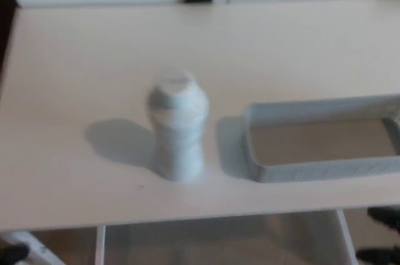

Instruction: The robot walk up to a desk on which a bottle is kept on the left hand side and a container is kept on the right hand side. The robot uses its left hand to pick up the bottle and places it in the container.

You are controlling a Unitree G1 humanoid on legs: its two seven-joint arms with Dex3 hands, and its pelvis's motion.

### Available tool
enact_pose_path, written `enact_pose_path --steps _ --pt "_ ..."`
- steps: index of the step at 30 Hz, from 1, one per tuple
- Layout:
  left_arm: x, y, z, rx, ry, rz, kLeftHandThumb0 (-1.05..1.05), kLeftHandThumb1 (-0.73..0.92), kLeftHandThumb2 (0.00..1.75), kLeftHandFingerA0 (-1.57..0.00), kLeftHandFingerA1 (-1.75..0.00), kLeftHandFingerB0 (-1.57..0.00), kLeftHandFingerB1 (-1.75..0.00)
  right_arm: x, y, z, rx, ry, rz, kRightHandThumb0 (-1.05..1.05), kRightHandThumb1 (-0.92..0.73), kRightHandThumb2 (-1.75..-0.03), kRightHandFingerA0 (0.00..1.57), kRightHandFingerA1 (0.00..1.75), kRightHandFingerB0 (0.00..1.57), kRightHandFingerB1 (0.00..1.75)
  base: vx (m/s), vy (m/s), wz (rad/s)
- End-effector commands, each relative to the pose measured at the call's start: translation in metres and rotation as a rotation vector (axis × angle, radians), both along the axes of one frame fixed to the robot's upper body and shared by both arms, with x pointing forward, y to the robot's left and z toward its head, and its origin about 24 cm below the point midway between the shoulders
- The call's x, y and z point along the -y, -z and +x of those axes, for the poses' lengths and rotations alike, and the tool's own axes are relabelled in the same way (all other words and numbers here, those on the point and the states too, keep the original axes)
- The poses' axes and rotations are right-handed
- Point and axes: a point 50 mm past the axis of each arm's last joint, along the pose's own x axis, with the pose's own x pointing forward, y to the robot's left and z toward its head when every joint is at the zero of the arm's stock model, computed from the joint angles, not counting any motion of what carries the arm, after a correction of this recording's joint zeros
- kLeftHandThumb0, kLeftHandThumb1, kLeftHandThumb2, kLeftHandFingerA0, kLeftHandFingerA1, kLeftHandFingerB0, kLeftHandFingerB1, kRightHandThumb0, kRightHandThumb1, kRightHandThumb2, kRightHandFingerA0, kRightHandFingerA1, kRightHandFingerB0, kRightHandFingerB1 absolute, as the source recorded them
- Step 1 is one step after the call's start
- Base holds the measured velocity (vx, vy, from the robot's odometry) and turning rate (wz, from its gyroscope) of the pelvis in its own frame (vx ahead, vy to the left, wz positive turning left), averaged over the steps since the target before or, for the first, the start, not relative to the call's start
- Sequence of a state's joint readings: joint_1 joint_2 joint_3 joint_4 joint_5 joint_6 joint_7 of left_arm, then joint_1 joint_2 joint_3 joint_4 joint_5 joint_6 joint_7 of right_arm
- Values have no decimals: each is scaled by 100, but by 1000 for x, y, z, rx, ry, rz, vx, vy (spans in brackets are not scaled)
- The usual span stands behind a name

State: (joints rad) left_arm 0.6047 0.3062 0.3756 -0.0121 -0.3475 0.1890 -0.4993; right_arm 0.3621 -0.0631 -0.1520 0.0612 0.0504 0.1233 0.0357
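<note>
Approach step: bottle (pixel 177 126) upright beside container (pixel 322 142), untouched. Hands barely in view, open or closed unclear. Next: left-hand reach and grasp.

I have one view only, from the head camera, looking steeply down and forward, close over the near edge of the table (pixel 75 40).
</note>
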Motion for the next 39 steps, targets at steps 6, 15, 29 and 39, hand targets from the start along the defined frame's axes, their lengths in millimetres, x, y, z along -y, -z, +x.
enact_pose_path --steps 6,15,29,39 --pt "32 -34 -83 -207 148 -242 -44 55 89 -41 -57 -36 -51 -10 -16 -105 -207 -150 132 25 -31 -133 51 89 28 77 -92 122 -6" --pt "49 -46 -103 -254 229 -286 -35 68 60 -52 -46 -44 -38 -19 -37 -119 -172 -175 190 26 -31 -144 53 96 25 82 -126 -76 9" --pt "-44 -111 -56 284 -146 57 -37 53 56 -41 -40 -31 -32 -10 -56 -104 -21 -107 117 -6 -47 -151 57 102 25 85 -25 45 -1" --pt "-38 -155 1 620 -72 156 -26 26 85 -10 -51 -8 -50 -7 -71 -69 103 -26 102 -27 -63 -175 55 117 9 92 11 35 7"
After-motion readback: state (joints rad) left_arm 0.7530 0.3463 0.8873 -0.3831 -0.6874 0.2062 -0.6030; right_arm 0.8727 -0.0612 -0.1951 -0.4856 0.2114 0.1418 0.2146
